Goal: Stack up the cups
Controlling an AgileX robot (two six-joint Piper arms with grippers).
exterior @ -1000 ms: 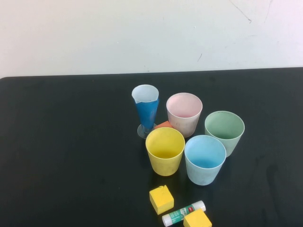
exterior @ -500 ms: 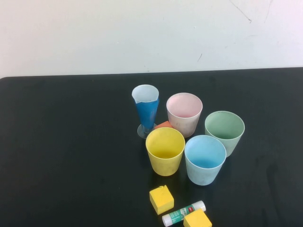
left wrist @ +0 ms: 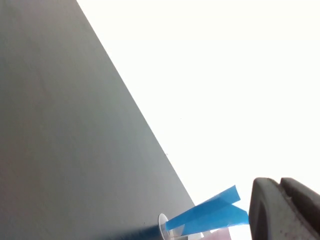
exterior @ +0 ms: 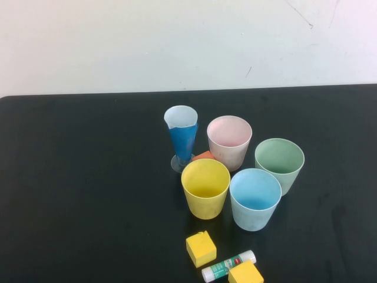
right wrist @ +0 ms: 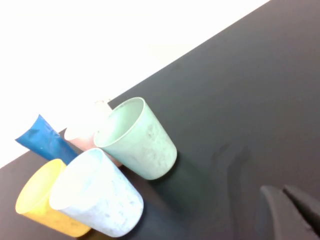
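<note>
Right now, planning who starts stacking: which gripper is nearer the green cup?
Right. The right gripper, shut, hovers off the green cup on its right side, with bare table between. The left gripper, shut, sits beyond the blue conical glass, farther away.

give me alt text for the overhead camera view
Four upright, unstacked cups, pink, green, yellow and light blue, cluster on a black table beside a tall blue conical glass. Neither the left gripper nor the right gripper appears.
</note>
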